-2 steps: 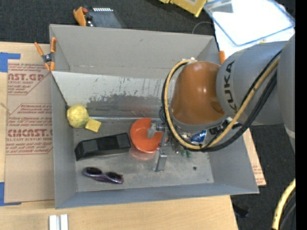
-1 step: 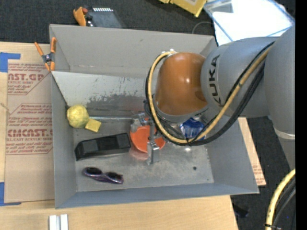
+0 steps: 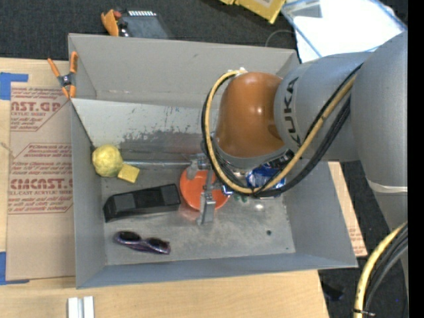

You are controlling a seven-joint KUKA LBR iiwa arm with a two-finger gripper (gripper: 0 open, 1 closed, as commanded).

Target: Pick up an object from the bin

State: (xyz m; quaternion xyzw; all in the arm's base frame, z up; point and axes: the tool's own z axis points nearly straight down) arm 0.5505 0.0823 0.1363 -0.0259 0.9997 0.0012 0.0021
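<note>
So, the orange round thing (image 3: 188, 192) sits right under the pincer (image 3: 202, 192), whose fingers are spread, one on each side of it. The grey bin (image 3: 132, 71) has a scuffed floor. Black block (image 3: 141, 202) just left, yellow ball (image 3: 106, 159) further up-left, purple glasses (image 3: 142, 243) down-left. The arm leans in from the right, wrist pointing down.

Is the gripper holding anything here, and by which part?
It cannot be told: the gripper sits over the orange round thing mid-bin, but no grip is visible.
</note>
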